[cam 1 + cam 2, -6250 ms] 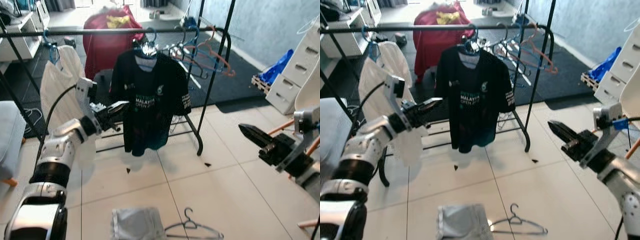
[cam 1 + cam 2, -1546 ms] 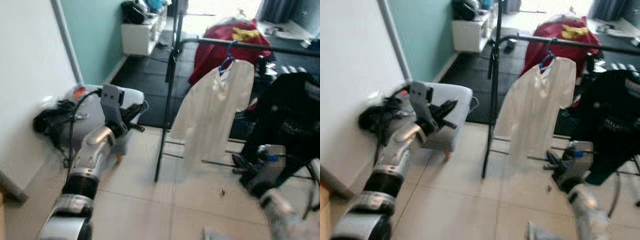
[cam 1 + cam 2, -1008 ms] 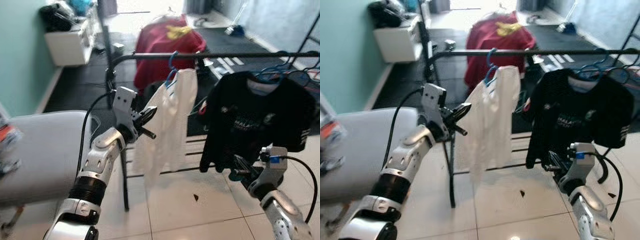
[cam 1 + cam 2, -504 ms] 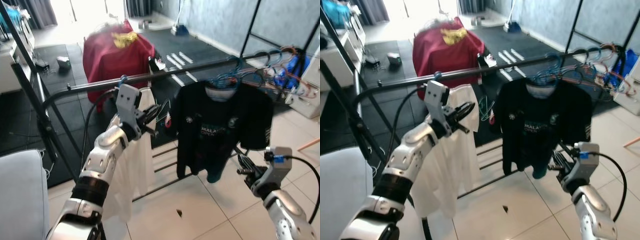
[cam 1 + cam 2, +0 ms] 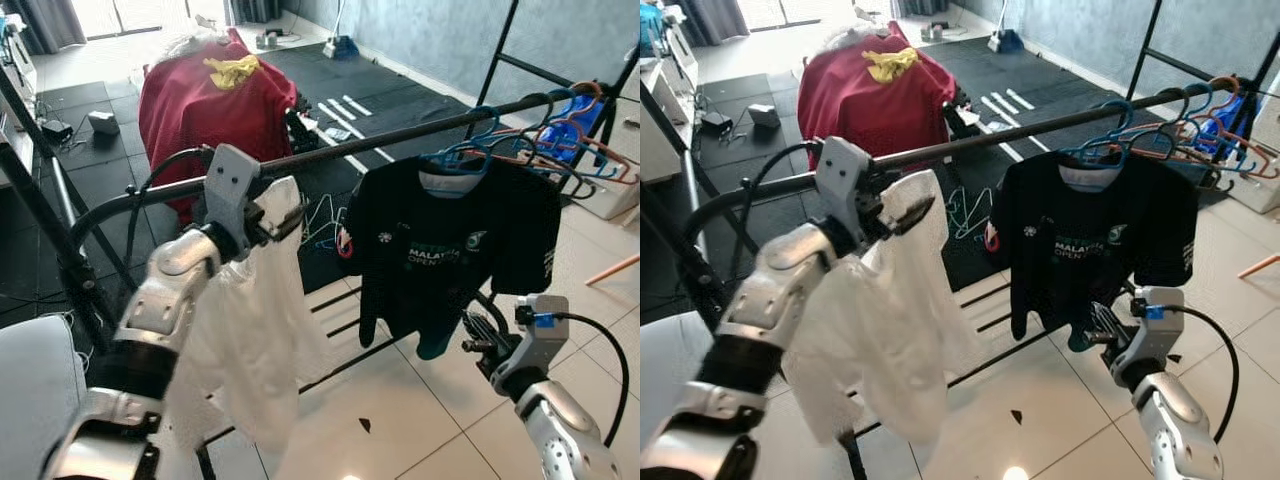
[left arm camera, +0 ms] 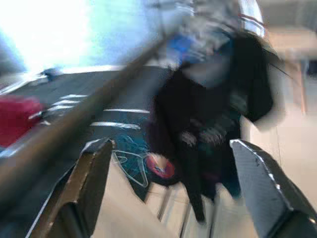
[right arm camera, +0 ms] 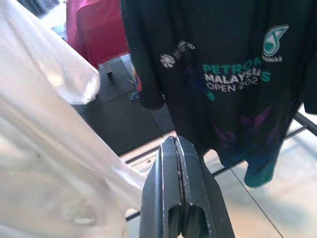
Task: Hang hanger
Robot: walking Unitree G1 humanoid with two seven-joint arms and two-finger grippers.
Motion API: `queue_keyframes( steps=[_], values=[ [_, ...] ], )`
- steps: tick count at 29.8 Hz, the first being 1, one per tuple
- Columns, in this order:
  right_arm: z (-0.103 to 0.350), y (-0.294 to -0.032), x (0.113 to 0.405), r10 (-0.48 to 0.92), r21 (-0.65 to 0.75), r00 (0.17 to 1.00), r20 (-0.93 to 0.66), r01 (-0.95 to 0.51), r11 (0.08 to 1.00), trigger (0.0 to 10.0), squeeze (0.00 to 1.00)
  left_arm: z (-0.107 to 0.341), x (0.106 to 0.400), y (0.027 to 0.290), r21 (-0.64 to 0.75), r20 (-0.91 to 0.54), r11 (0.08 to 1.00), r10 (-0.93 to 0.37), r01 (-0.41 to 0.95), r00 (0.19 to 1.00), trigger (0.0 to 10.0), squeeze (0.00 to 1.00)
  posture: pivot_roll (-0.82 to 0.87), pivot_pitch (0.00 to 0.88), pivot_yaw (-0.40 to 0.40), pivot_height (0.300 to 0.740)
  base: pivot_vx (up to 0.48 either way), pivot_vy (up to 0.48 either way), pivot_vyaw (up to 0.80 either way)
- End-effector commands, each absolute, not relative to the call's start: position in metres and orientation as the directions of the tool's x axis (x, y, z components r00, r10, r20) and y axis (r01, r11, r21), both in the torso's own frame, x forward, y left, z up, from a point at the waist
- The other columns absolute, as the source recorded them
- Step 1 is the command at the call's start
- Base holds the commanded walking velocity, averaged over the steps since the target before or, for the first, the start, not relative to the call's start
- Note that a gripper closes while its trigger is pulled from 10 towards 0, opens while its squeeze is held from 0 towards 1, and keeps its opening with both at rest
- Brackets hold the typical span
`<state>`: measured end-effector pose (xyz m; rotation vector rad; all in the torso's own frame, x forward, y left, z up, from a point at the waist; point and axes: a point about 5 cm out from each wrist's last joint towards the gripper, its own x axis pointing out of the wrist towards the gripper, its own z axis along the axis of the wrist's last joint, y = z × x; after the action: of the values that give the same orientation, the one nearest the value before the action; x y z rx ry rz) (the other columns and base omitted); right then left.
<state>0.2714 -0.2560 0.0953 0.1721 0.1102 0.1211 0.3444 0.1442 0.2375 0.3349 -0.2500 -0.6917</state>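
A black rail [image 5: 400, 135] crosses the scene. A white shirt [image 5: 250, 340] hangs at its left part, billowing. A black T-shirt [image 5: 450, 250] hangs on a blue hanger [image 5: 470, 155] further right. Several empty hangers [image 5: 575, 120] crowd the rail's right end. My left gripper [image 5: 275, 215] is raised to the white shirt's top, just below the rail. In the left wrist view the gripper [image 6: 170, 143] is open, with the rail [image 6: 59, 134] beside one finger and white cloth below. My right gripper [image 5: 480, 335] is low, in front of the black T-shirt's hem, with its fingers [image 7: 177, 163] pressed shut on nothing.
A red garment [image 5: 215, 90] is draped over something behind the rack, on a black mat [image 5: 400, 100]. A pale grey seat [image 5: 30, 390] is at the lower left. The rack's low bars [image 5: 340, 360] cross the tiled floor. The rack's black end frame [image 5: 505, 50] stands at the far right.
The camera has swung, so the whole scene has shifted. My left gripper has risen closer to the rail and the white shirt's top, and the shirt now flares out. The right gripper has moved lower.
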Motion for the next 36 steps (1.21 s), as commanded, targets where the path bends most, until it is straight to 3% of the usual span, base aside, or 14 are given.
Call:
queue_keyframes(
  steps=[1,5,10,12,14,16,18,29,36],
  values=[
    [0.093,-0.259,0.269,0.119,0.178,0.986,-0.112,-0.098,0.979,10.0,0.0,0.236,0.337,0.147,0.412,0.052,0.66,-0.706,0.628,0.707,10.0,1.0,-0.1,0.105,0.005,0.74,0.0,0.0,0.0],
    [0.092,-0.258,0.27,0.127,0.177,0.985,-0.114,-0.106,0.979,10.0,0.0,0.226,0.307,0.161,0.387,-0.147,0.461,-0.824,0.798,0.547,10.0,1.0,-0.09,0.098,0.004,0.74,0.0,0.0,0.0],
    [0.093,-0.259,0.271,0.127,0.176,0.985,-0.113,-0.106,0.979,10.0,0.0,0.222,0.3,0.166,0.377,-0.204,0.418,-0.833,0.827,0.514,10.0,1.0,-0.09,0.098,0.004,0.74,0.0,0.0,0.0],
    [0.093,-0.259,0.271,0.127,0.176,0.985,-0.113,-0.106,0.979,10.0,0.0,0.22,0.301,0.172,0.38,-0.232,0.43,-0.813,0.819,0.534,10.0,1.0,-0.09,0.094,0.007,0.74,0.0,0.0,0.0],
    [0.092,-0.259,0.271,0.13,0.174,0.985,-0.113,-0.109,0.979,10.0,0.0,0.225,0.318,0.185,0.4,-0.189,0.585,-0.701,0.705,0.688,10.0,1.0,-0.09,0.091,0.008,0.74,0.0,0.0,0.0],
    [0.092,-0.259,0.271,0.13,0.174,0.985,-0.113,-0.109,0.979,10.0,0.0,0.225,0.318,0.185,0.4,-0.189,0.585,-0.701,0.705,0.688,10.0,1.0,-0.09,0.091,0.008,0.74,0.0,0.0,0.0],
    [0.092,-0.259,0.271,0.131,0.174,0.985,-0.113,-0.111,0.979,10.0,0.0,0.227,0.323,0.187,0.37,-0.141,0.659,-0.657,0.655,0.74,10.0,1.0,-0.09,0.09,0.011,0.74,0.0,0.0,0.0],
    [0.092,-0.261,0.27,0.129,0.171,0.985,-0.117,-0.108,0.979,10.0,0.0,0.213,0.302,0.224,0.371,-0.382,0.605,-0.592,0.704,0.71,10.0,1.0,-0.08,0.104,0.004,0.74,0.0,0.0,0.0],
    [0.092,-0.26,0.27,0.131,0.172,0.985,-0.115,-0.11,0.979,10.0,0.0,0.222,0.304,0.25,0.383,-0.406,0.674,-0.491,0.632,0.771,10.0,1.0,-0.08,0.108,-0.001,0.74,0.0,0.0,0.0]
  ],
)
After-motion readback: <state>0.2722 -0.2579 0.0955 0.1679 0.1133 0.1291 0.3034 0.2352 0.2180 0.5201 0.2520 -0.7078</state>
